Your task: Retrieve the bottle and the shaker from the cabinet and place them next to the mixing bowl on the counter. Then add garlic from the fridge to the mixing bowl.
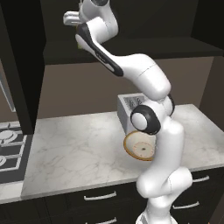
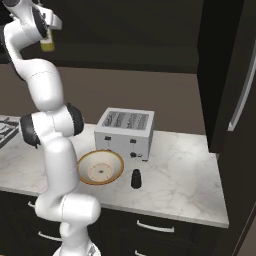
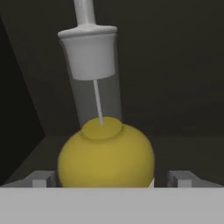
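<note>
1. Bottle (image 3: 105, 153), yellow-bodied with a white cap, stands in the dark cabinet right before the hand camera, between the two fingertips (image 3: 41, 178), which are spread wide and grip nothing. You are on the first retrieval; next, close on its body.
2. Look to the left base view: the gripper (image 1: 72, 18) reaches high into the cabinet, above the mixing bowl (image 1: 140, 146).
3. Your right base view adds the black shaker (image 2: 135, 178) on the counter (image 2: 185, 185), just beside the bowl, near the toaster (image 2: 125, 132).

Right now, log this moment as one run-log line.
phase: reaching for bottle in cabinet | gripper: open, straddling bottle | shaker: on counter beside mixing bowl
</note>
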